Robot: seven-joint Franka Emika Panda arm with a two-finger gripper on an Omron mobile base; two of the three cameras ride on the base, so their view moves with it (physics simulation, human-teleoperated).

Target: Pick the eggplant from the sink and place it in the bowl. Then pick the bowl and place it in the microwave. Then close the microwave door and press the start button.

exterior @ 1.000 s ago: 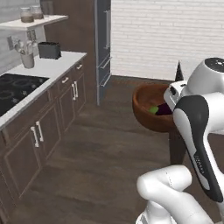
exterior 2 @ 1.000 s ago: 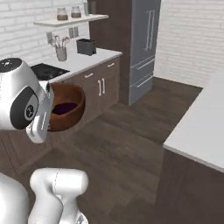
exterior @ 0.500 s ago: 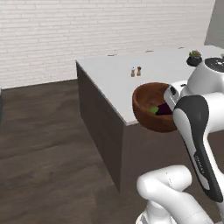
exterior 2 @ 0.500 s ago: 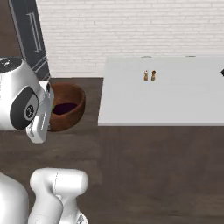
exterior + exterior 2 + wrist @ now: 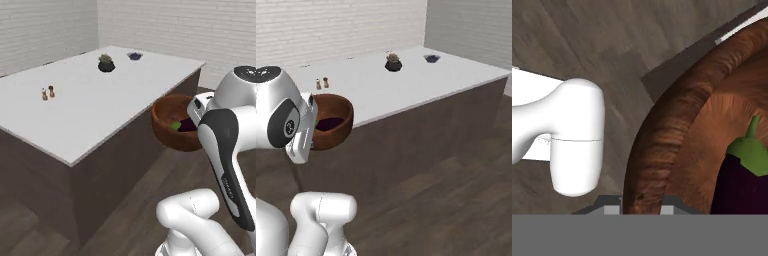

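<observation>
Wooden floor lies beyond; jaws pinch the bowl rim between them, eggplant inside; no writing legible.

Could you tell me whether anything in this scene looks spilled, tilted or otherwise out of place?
Nothing stands out. The bowl is held in the air by its rim in the gripper, beside the island counter, and the eggplant lies inside it. Nothing is spilled.
</observation>
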